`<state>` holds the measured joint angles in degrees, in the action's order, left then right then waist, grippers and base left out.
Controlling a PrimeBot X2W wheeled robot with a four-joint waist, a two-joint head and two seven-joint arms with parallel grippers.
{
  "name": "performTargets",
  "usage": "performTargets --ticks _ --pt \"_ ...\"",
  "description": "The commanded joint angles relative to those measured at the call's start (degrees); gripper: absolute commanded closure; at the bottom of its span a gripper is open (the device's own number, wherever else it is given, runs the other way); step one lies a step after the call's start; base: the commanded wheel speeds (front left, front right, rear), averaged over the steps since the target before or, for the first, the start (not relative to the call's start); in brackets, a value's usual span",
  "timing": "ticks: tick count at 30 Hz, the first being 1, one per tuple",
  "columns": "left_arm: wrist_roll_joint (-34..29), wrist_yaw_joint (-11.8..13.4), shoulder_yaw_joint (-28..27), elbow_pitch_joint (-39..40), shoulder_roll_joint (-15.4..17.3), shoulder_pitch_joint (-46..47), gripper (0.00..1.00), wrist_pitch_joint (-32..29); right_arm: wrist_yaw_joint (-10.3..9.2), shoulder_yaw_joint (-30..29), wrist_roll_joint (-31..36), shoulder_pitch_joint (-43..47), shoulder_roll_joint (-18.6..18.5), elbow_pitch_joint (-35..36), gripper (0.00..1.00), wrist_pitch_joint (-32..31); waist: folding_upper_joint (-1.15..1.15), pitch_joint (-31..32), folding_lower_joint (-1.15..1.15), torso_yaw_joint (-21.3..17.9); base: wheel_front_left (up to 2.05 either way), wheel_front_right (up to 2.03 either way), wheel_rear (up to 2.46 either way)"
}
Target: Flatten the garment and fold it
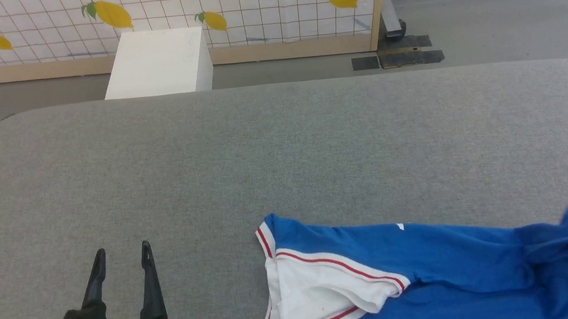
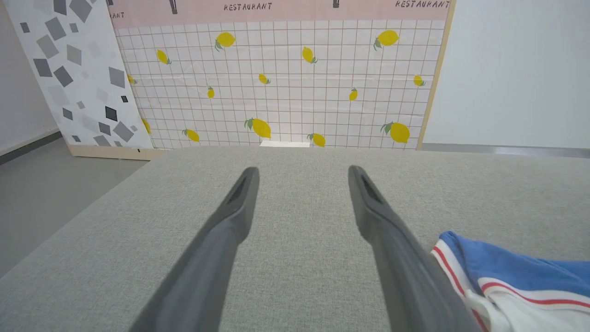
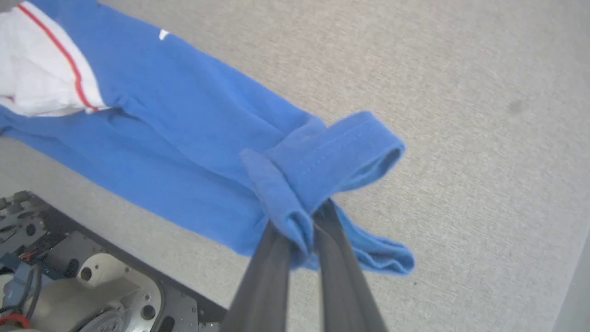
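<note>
Garment (image 1: 434, 255): long strip at near right of table (image 1: 282, 143); fairly flat, sides folded in.
Right gripper (image 3: 302, 221): pinching its blue hem.
Left gripper (image 1: 122, 250): spread, empty.
Remaining: folding held end over, any last folds.

Bright, even, diffuse light lay over the grey table (image 1: 282, 143), leaving only faint soft shadows, while both wrist views stretched toward their edges and the dark fingers (image 2: 207, 267) nearest the lens were blurred.
</note>
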<state>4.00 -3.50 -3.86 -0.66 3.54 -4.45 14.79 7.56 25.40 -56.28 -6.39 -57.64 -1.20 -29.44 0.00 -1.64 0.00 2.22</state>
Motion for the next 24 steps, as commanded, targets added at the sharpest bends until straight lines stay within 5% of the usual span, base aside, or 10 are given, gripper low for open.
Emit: performTargets --ticks 1,6,12,24 --pt "-0.6 -0.3 -0.1 0.2 -0.3 0.0 0.0 0.2 -0.08 0.0 0.0 -0.9 1.0 2.7 1.0 -0.6 0.0 -0.4 0.0 0.4 0.0 0.0 0.0" --pt "-0.5 -0.3 -0.1 0.3 -0.5 0.8 0.0 0.2 -0.08 2.0 0.6 -3.7 4.2 12.6 1.0 -4.2 0.0 -1.7 0.0 1.6 0.0 0.0 0.0" --pt "-0.2 -0.6 0.4 0.0 -0.6 2.3 0.0 0.2 -0.08 8.8 1.7 -12.4 10.1 16.6 1.0 -8.8 0.0 -3.6 0.0 3.5 0.0 0.0 0.0" --pt "0.6 -0.1 2.1 -0.4 -0.6 5.6 0.0 0.2 -0.08 28.4 3.8 -31.9 26.2 1.1 1.0 -9.8 0.0 -8.1 0.0 7.1 0.0 0.0 0.0"
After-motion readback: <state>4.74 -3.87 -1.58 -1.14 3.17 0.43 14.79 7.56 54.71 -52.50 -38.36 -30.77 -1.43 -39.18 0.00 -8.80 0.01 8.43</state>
